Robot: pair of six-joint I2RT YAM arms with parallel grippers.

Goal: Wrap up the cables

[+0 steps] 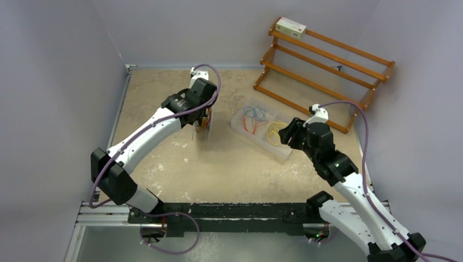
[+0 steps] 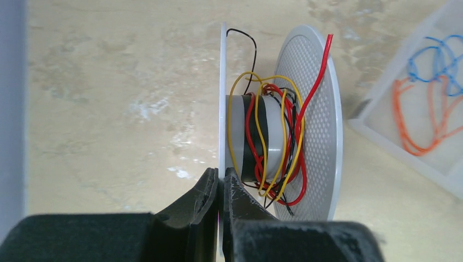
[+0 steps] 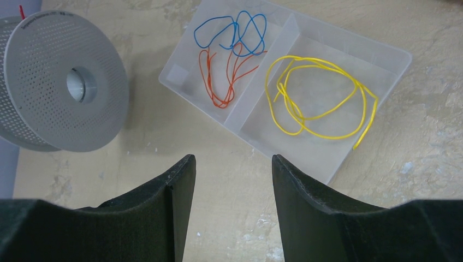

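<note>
A loose yellow cable (image 3: 316,60) lies coiled in the right compartment of a clear tray (image 3: 349,158); it also shows in the top view (image 1: 274,132). My right gripper (image 3: 232,164) is open and empty, hovering over the table just short of the tray's near side. My left gripper (image 2: 221,177) is shut on the thin white flange of an upright spool (image 2: 284,131). The spool's hub carries loose turns of yellow, red and black wire. The spool's perforated grey flange shows in the right wrist view (image 3: 60,82).
Blue wire (image 3: 235,30) and orange wire (image 3: 224,82) lie in the tray's left compartment. A wooden rack (image 1: 322,60) with a small box (image 1: 290,26) stands at the back right. Grey walls close in the table on the left, back and right.
</note>
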